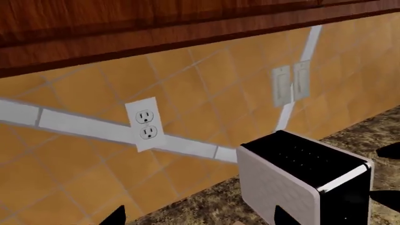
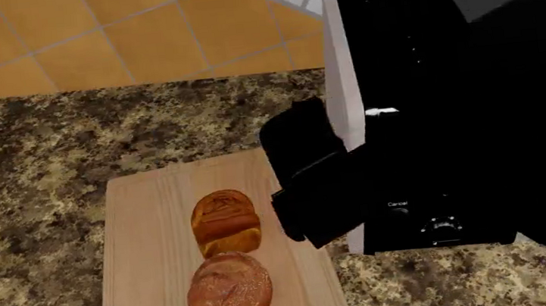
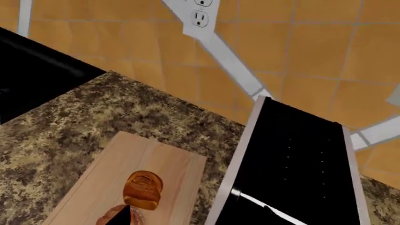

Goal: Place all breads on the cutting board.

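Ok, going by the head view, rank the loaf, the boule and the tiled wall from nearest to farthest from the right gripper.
1. Loaf, on the cutting board, just left of the right gripper.
2. Boule, nearer the camera on the board.
3. Tiled wall, behind the counter.

Two small breads were counted: one golden-orange rectangular loaf with a domed top (image 2: 225, 223) and one round reddish-brown crusty boule (image 2: 229, 289). One pale wooden cutting board (image 2: 148, 257) carried both on the speckled granite worktop (image 2: 41, 170). One black toaster (image 2: 420, 107) and one white double wall outlet (image 1: 145, 124) completed the count.
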Tool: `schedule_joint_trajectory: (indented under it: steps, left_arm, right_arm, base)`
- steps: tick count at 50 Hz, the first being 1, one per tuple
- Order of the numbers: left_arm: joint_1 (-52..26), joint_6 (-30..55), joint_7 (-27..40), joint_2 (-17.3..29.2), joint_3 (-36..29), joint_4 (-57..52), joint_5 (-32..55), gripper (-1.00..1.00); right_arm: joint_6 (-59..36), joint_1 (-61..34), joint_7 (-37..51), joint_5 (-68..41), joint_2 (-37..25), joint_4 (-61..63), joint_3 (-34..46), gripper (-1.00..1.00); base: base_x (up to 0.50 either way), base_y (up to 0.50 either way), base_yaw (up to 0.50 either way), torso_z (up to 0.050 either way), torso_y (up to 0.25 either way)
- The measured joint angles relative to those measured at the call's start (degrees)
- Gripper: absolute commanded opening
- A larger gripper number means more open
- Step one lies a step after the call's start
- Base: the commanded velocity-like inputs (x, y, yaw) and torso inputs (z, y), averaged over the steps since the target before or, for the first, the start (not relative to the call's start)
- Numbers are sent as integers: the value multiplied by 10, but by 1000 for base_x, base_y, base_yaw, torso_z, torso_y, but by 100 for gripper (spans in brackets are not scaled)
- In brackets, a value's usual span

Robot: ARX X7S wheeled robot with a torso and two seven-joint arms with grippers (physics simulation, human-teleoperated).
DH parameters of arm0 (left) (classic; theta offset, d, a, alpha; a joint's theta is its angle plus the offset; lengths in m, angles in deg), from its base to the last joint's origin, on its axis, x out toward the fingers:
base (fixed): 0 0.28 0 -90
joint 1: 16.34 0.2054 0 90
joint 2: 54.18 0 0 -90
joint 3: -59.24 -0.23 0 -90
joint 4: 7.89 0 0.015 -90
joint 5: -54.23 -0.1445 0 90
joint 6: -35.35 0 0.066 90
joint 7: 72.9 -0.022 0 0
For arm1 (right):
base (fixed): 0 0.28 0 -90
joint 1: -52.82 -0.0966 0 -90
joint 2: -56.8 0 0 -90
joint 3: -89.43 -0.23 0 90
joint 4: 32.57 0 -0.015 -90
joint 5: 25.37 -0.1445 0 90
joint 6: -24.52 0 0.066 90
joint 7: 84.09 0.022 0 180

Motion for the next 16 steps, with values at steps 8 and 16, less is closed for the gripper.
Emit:
schedule_joint_trajectory:
  steps: [8,16]
  left_arm:
    - [91,-67,21,65,85,-93,28,100]
    - [236,-107,39,105,230,-173,44,100]
  right_arm:
    - [54,29,4,17,-71,79,-42,100]
    - [149,98,-16,60,-169,176,-77,100]
  base:
    - [0,0,0,0,0]
    - [0,0,0,0,0]
